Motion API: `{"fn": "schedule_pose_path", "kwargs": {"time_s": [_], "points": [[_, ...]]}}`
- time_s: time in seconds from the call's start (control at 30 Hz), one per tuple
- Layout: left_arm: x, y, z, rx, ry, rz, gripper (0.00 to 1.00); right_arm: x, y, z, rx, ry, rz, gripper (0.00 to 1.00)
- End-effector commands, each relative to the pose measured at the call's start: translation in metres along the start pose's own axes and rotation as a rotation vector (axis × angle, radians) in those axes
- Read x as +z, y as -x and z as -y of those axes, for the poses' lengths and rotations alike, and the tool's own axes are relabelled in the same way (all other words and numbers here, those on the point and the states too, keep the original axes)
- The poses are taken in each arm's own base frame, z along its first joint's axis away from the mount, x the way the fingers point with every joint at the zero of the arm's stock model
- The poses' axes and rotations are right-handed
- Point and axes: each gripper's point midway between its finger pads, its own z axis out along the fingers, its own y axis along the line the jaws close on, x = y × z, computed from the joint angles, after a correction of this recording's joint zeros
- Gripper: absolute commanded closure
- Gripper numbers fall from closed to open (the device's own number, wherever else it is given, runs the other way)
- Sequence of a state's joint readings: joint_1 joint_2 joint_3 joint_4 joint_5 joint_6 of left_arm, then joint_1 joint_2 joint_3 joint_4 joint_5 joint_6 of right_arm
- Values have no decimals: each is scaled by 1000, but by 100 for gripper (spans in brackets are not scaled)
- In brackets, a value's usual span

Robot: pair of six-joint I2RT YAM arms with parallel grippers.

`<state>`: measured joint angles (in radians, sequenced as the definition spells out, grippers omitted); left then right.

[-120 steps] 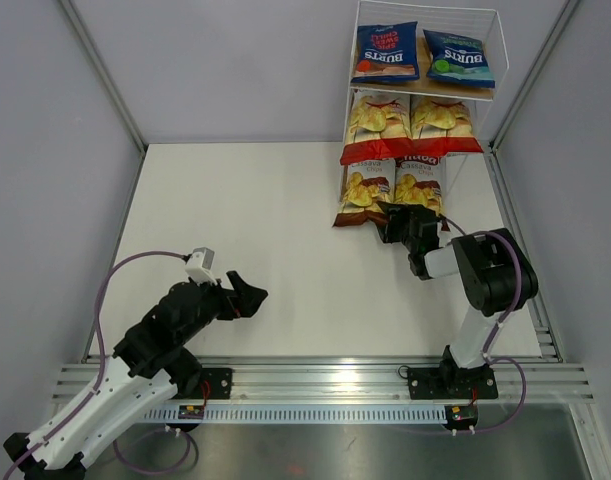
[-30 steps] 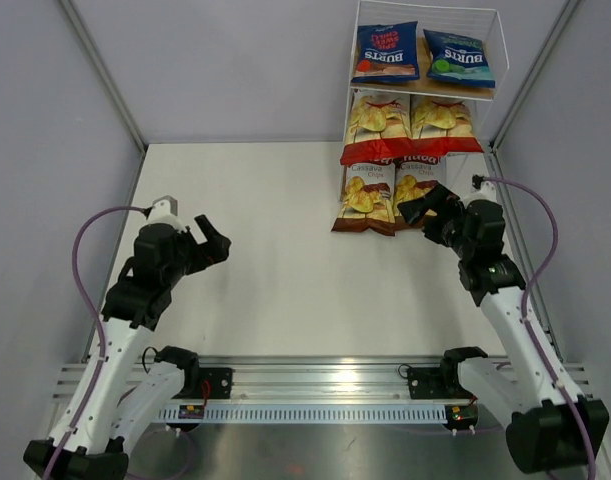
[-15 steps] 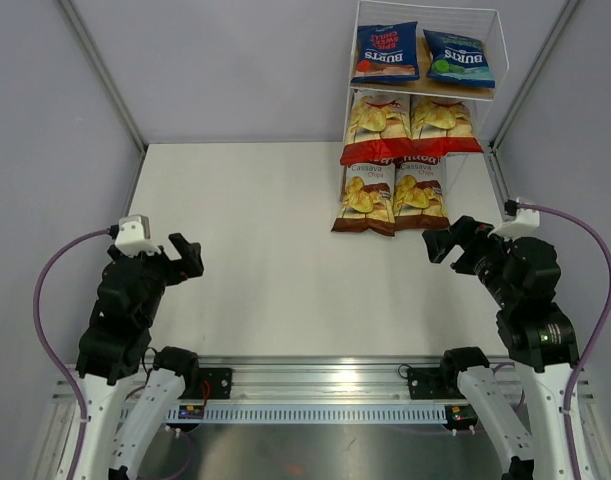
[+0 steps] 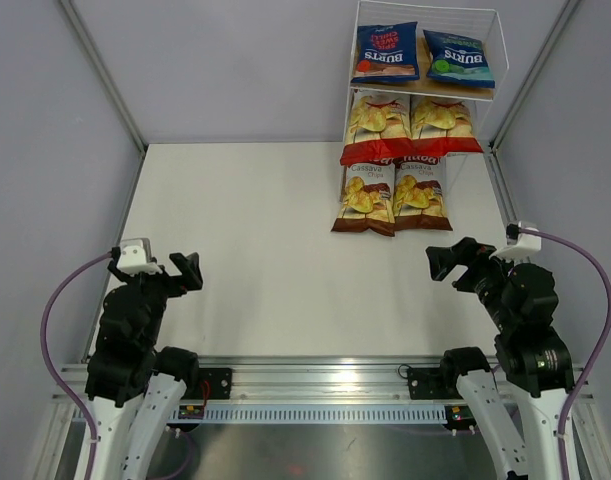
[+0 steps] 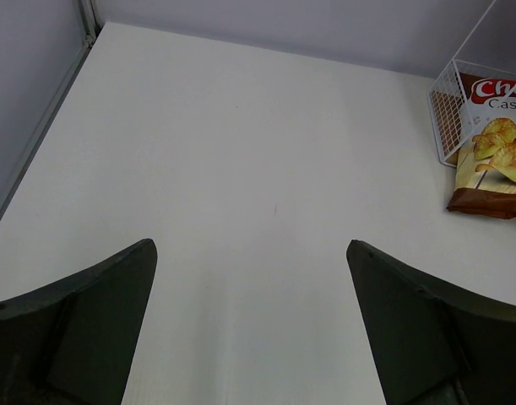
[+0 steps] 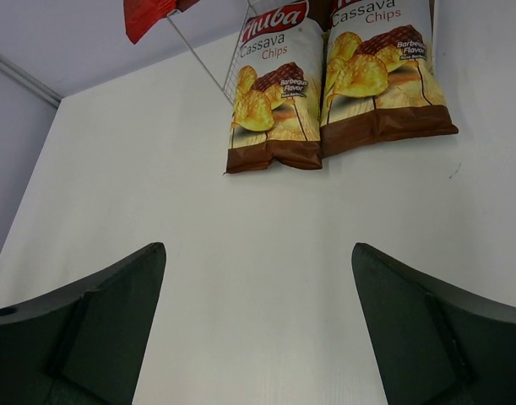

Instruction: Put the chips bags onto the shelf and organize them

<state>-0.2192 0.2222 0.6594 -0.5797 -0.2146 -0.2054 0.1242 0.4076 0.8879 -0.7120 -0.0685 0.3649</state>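
The shelf (image 4: 494,38) stands at the far right of the table. Two blue Burts chips bags (image 4: 386,52) (image 4: 460,58) lie on its top tier, and two red-and-white bags (image 4: 376,125) (image 4: 444,124) on the middle one. Two brown Chuba bags (image 4: 366,196) (image 4: 420,192) rest side by side on the lowest tier, their bottoms reaching the table. My right gripper (image 4: 448,260) hangs open and empty a little nearer than the brown bags (image 6: 274,101) (image 6: 380,76). My left gripper (image 4: 188,268) is open and empty at the near left, far from the shelf; its wrist view shows one brown bag (image 5: 498,160).
Grey walls enclose the white table (image 4: 265,230) on three sides, with slanted metal posts (image 4: 105,75) in the far corners. A metal rail (image 4: 325,380) carrying the arm bases runs along the near edge. Purple cables loop beside both arms.
The right arm has drawn back toward the near edge. The right gripper has moved away from the brown bags, and the left gripper has moved left and up. The bags have not moved.
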Motion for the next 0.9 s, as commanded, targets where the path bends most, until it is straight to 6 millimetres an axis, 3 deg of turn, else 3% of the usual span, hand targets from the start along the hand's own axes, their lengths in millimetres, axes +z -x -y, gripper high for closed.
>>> {"fn": "schedule_pose_path", "kwargs": {"time_s": [0.0, 0.2, 0.53, 0.87], "points": [[1, 8, -3, 2, 7, 60, 1, -7, 18, -15, 18, 75, 98, 1], [-4, 14, -4, -11, 6, 104, 1, -14, 19, -17, -16, 89, 104, 0], [-6, 23, -5, 23, -17, 200, 1, -4, 8, -20, 14, 121, 80, 1], [1, 14, 0, 62, -56, 176, 1, 5, 8, 0, -18, 26, 102, 1]]}}
